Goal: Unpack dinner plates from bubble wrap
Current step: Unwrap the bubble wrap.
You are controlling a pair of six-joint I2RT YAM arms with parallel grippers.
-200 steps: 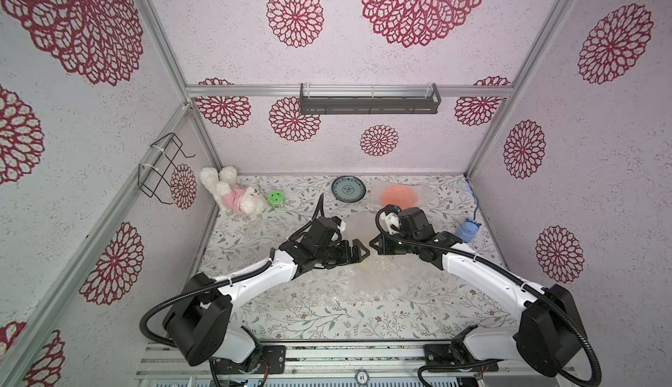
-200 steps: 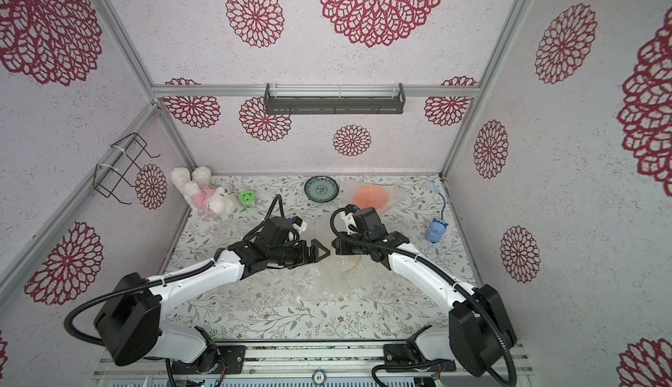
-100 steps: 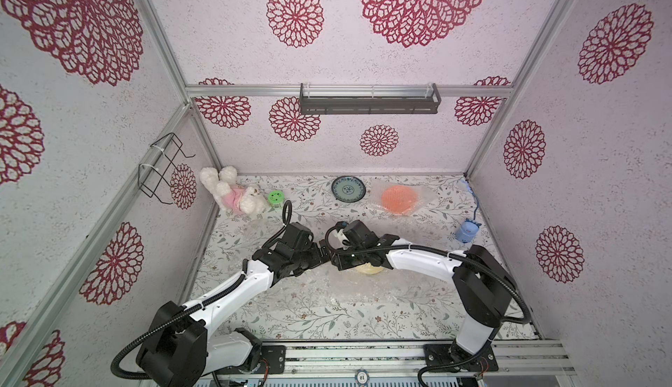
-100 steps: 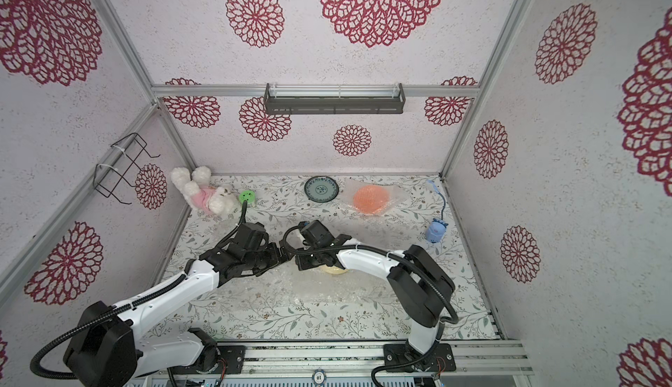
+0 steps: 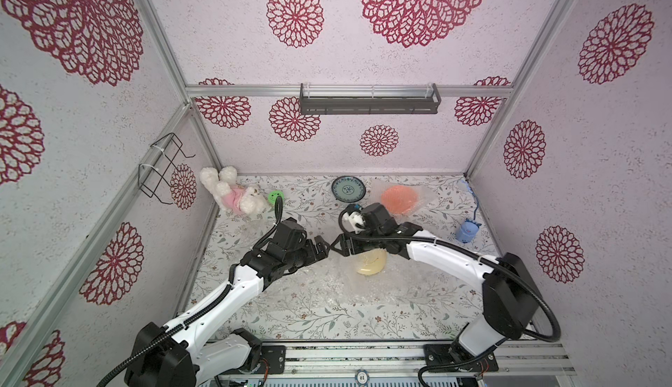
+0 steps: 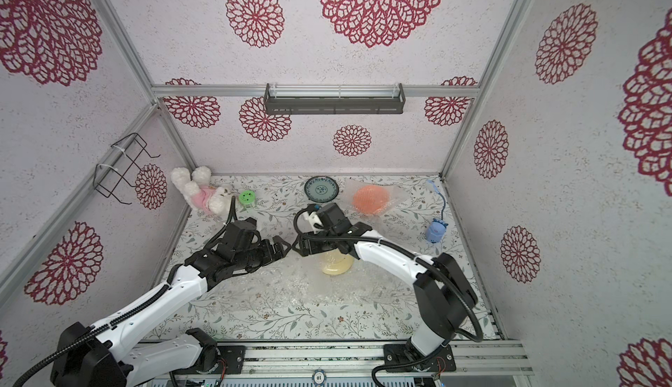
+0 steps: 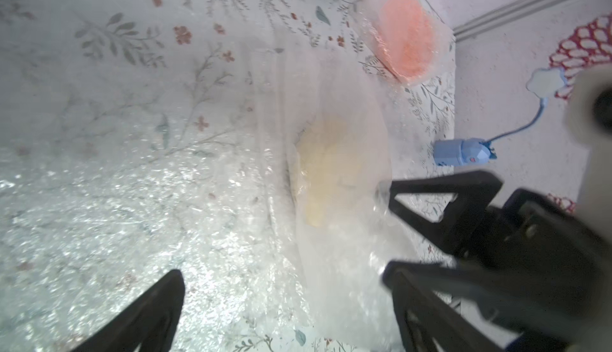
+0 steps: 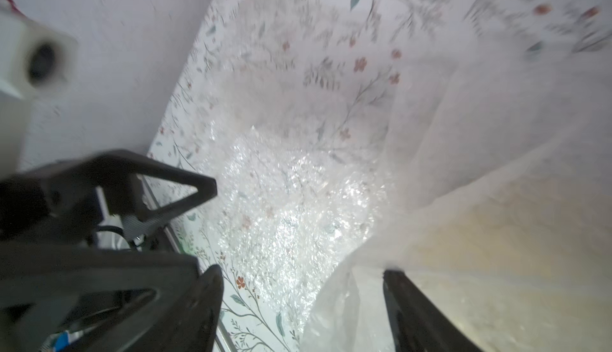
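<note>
Reaching in from the front rail, the left arm is stretched toward the cream plate (image 5: 371, 263). The left hand (image 5: 323, 251) is held just left of that plate, jaws spread wide with nothing between them. Almost tip to tip with it, the right hand (image 5: 339, 249) is poised at the plate's left rim, jaws parted. Bubble wrap (image 5: 320, 287) is spread in front of the plate and veils it. Only in the right wrist view is a fold of wrap shown lying loose between the fingers (image 8: 414, 307). Behind the plate, the blue-green plate (image 5: 348, 188) lies bare and the orange plate (image 5: 399, 199) wrapped.
</note>
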